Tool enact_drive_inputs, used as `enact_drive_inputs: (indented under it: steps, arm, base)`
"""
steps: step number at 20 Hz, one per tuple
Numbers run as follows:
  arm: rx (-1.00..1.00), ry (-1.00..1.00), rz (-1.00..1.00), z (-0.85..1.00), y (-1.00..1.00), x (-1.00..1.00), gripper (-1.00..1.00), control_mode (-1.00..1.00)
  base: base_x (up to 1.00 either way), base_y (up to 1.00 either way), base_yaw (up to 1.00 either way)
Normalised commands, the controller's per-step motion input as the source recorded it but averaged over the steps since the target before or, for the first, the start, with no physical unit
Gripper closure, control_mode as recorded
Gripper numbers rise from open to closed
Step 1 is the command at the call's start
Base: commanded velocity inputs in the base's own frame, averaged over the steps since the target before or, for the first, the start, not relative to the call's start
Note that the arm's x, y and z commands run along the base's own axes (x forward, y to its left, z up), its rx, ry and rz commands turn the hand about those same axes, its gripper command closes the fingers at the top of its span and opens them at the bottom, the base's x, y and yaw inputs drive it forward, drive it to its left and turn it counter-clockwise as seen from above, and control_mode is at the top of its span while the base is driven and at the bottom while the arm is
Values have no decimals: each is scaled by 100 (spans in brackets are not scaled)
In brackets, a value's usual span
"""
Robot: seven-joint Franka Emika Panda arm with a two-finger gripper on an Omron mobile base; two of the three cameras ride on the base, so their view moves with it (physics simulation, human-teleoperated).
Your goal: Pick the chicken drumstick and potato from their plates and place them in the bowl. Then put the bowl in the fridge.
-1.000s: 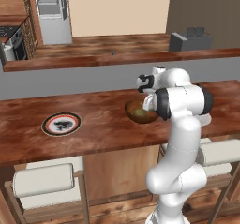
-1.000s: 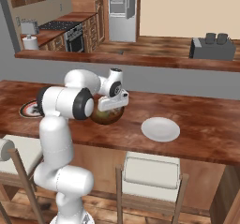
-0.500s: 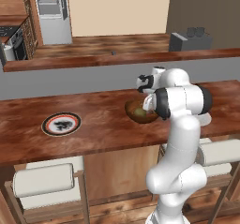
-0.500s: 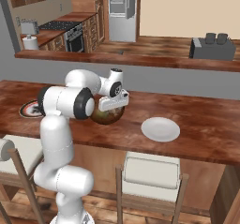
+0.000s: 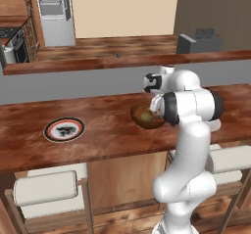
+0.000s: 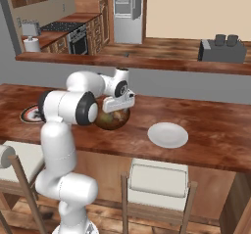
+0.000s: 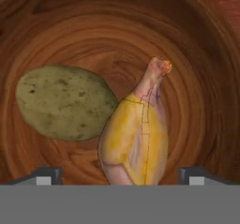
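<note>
Brown wooden surface (image 6: 206, 140) held the round dark-brown wooden bowl (image 6: 112, 119). Inside it lay the yellow chicken drumstick (image 7: 136, 138) and the green-brown potato (image 7: 63, 101), touching. The claw (image 7: 119, 174) hung just above them, spread wide and holding nothing. The plain white plate (image 6: 168, 134) sat bare beside the bowl. The bowl could tip and spill if the claw grabbed its rim badly.

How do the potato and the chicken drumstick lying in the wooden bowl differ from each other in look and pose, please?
The potato is a dull olive-green oval with dark specks; the chicken drumstick is yellow, paling to pink. The potato is evenly rounded, while the drumstick is fat at one end and tapers to a thin bone tip. In the hand view the potato lies crosswise, the drumstick lengthwise between the jaws. Both rest inside the bowl, side by side.
</note>
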Motion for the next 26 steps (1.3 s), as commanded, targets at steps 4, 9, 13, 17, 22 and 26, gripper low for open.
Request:
enact_drive_inputs:
  steps: [4,9,13,17,22,26]
  arm:
    - [0,-1,-1,44,0,-24,-100,-100]
    - [0,0,-4,24,-1,-47,-100,-100]
    - [0,0,0,8,14,-58,-100,-100]
    - [0,-3,0,0,21,-64,-100,-100]
    - [-2,-10,-4,-4,47,-27,-100,-100]
    - [-6,-6,-3,-3,48,-6,-100,-100]
  base:
    - [0,0,0]
    - [0,0,0]
    - [0,0,0]
    - [0,0,0]
    - [0,0,0]
    - [0,0,0]
